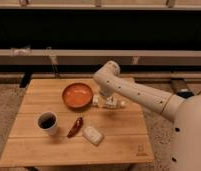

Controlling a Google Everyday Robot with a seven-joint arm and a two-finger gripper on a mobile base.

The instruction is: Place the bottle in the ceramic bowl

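The orange-red ceramic bowl (77,95) sits on the wooden table (119,135), left of centre at the back. The small white bottle (113,103) lies on its side just right of the bowl, its cap end (95,100) away from the bowl. My gripper (107,99) is lowered right over the middle of the bottle and hides part of it. The white arm reaches in from the right, with its elbow (110,72) above the bottle.
A white mug (47,122) with dark contents stands at the front left. A red chilli (75,127) lies beside it, and a pale packet (93,135) lies in front of the bowl. A dark wall with a ledge runs behind the table.
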